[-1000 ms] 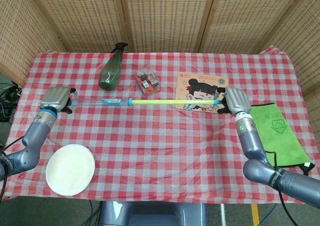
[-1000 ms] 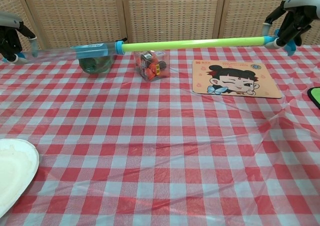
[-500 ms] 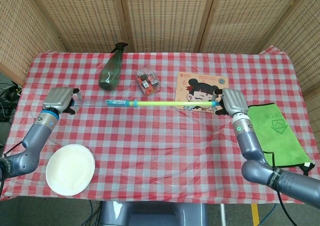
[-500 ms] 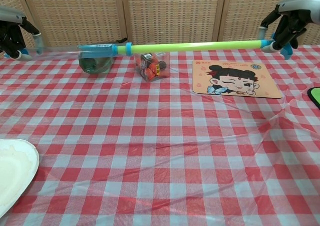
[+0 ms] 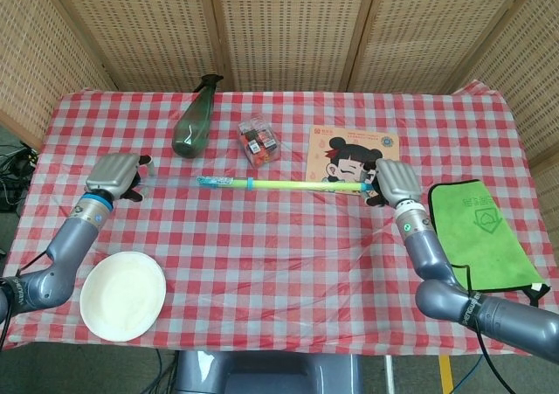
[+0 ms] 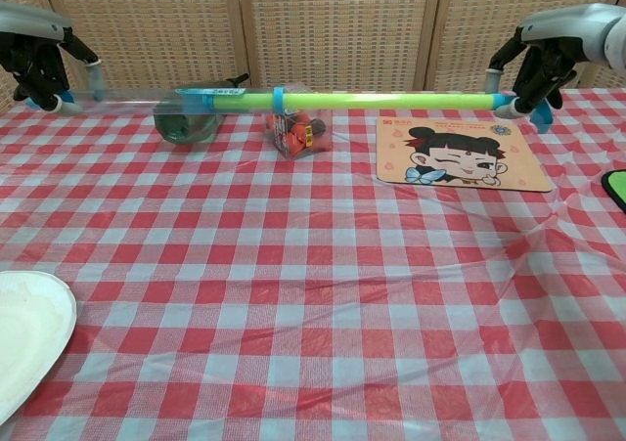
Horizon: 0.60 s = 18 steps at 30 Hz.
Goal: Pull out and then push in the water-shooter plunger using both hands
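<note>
Two robot hands held the long water-shooter toy level above the surface [image 5: 279, 263], which was covered with a red-and-white checked cloth. We saw the left robot hand [image 5: 118, 174] clenched around the far end of the clear plastic barrel [image 6: 137, 96], its dark fingers [image 6: 39, 69] wrapped over the tube in the chest view. The right robot hand [image 5: 397, 183] grasped the blue handle end of the yellow-green plunger rod [image 5: 306, 185], fingers curled around it just above the upper edge of the cartoon-printed mat [image 5: 351, 158]. The rod ran from that hand toward the left, passed through a blue collar [image 6: 278, 99], and part of it lay inside the clear barrel, ending at a blue seal [image 6: 201, 93]. In the chest view the toy hung clear of the cloth, crossing in front of two things farther back. Behind it lay a dark green glass bottle [image 5: 193, 120] on its side, its neck pointing away from the robot, and beside that a small clear plastic box [image 5: 259, 141] holding red and dark pieces. A white round plate [image 5: 123, 295] sat near the front left corner of the surface, below the left arm. A bright green folded cloth [image 5: 480, 232] with a pale printed emblem lay at the right edge, just beside the right forearm. Woven wicker screens [image 5: 279, 27] closed off the back.
</note>
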### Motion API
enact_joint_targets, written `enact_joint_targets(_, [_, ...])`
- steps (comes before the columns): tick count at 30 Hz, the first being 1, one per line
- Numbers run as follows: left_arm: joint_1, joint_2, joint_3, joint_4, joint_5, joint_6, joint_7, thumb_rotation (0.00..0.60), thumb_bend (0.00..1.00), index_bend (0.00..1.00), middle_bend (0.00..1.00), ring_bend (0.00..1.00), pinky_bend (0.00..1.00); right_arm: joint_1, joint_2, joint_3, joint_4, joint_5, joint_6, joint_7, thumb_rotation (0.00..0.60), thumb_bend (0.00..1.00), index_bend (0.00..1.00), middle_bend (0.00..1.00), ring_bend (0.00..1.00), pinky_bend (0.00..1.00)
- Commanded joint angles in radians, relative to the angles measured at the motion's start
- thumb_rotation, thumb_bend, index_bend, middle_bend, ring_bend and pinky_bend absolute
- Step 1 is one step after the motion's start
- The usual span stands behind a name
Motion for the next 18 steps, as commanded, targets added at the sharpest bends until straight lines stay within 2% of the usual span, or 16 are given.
enact_joint_targets(1, [-0.006, -0.004, 0.000, -0.006, -0.003, 0.004, 0.005, 0.600, 0.47, 0.60, 0.85, 0.74, 0.63, 0.003, -0.002, -0.004, 0.002, -0.011, -0.010, 0.005, 0.600, 0.55, 0.86, 1.00, 1.00, 0.70])
enact_joint_targets(18, [-0.059, -0.051, -0.001, -0.038, -0.045, 0.026, 0.028, 0.600, 0.47, 0.59, 0.85, 0.74, 0.63, 0.011, -0.014, -0.023, 0.003, -0.104, -0.062, 0.054, 0.600, 0.55, 0.86, 1.00, 1.00, 0.70])
